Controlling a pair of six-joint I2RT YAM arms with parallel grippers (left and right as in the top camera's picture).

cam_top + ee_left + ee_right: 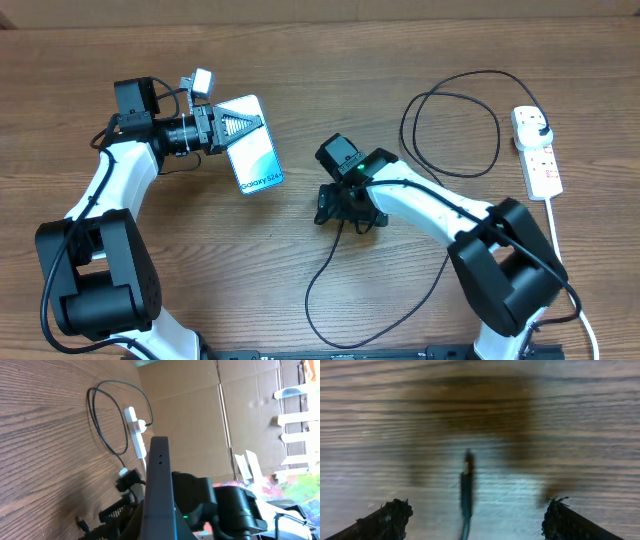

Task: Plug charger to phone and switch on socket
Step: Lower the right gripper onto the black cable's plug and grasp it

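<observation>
My left gripper [234, 129] is shut on the phone [253, 148], holding it by one end above the table at the left, its light-blue screen facing up. The left wrist view shows the phone [159, 485] edge-on. The charger is a thin black cable [452, 172] that loops from its plug in the socket [543, 165] at the far right and passes under the right arm. My right gripper [476, 519] hangs open just over the table at the centre. The connector tip [467, 466] lies on the wood between its fingers [390, 519], untouched.
The socket's thick white cord [561, 255] runs down the right side towards the front edge. More black cable [318, 290] curves across the front middle of the table. Cardboard walls [200, 420] stand behind the table.
</observation>
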